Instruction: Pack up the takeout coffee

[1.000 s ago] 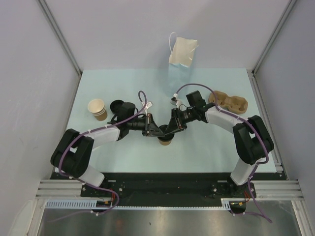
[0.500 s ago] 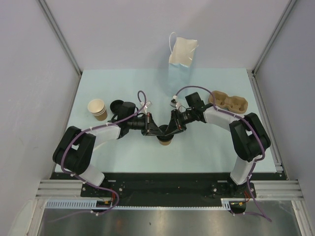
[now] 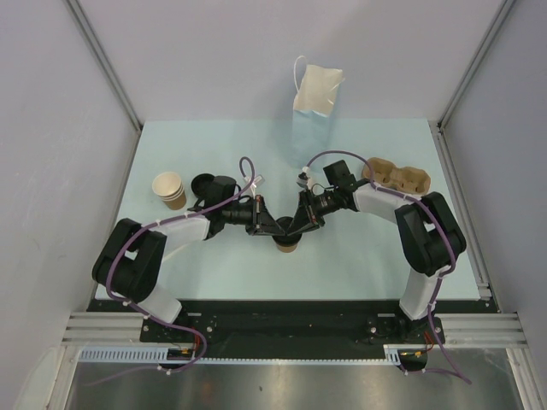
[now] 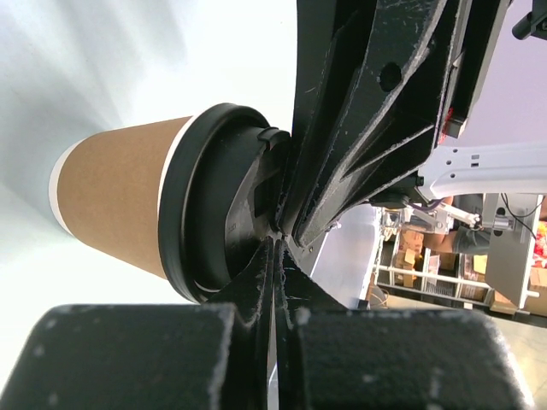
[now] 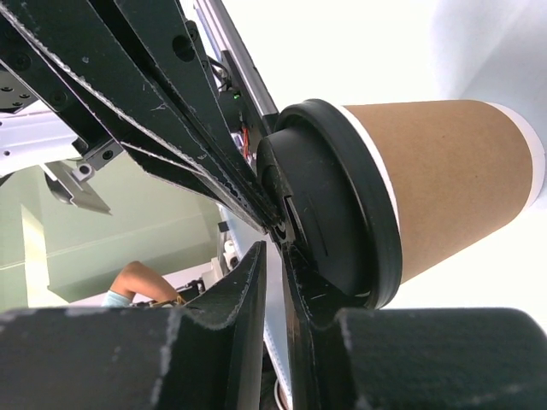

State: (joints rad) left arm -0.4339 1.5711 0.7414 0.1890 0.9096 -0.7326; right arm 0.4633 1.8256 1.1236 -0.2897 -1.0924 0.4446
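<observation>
Top external view showed the small kraft-brown paper cup with a round black plastic lid [image 3: 289, 247] mid-table [image 3: 367, 256]. On its lid, the left gripper [image 4: 275, 246] had its jaws pressed together, and the right gripper [image 5: 274, 241] had its jaws nearly so.

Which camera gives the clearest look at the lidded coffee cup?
Right wrist: the takeout coffee fills the frame, brown wall and black lid sharp. Left wrist shows it nearly as well, lid partly hidden. Top external shows only a small brown sliver.
</observation>
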